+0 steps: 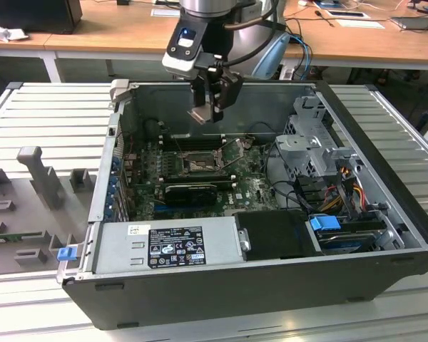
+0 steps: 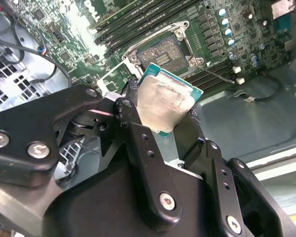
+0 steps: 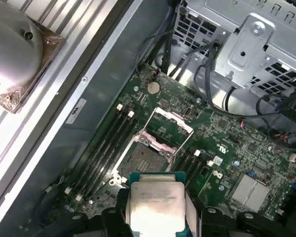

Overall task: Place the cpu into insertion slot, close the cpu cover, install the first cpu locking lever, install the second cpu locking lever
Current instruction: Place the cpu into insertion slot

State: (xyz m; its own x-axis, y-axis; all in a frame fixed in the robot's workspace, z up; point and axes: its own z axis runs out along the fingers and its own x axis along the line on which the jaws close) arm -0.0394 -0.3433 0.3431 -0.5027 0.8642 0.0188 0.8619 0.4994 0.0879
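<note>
While the black gripper (image 2: 160,116) hangs clamped on the small silver-topped square cpu (image 3: 155,205), the black square insertion slot (image 3: 148,160) below lies empty, its thin grey metal cpu cover (image 3: 176,121) open; no step is done yet.

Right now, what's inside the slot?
The slot shows only a bare dark bed; its cover is flipped open. The cpu, in the gripper, hides its near edge.

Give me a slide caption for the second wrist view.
Black end effector grips the small square silver-topped cpu above the open square black insertion slot on the green circuit board.
</note>
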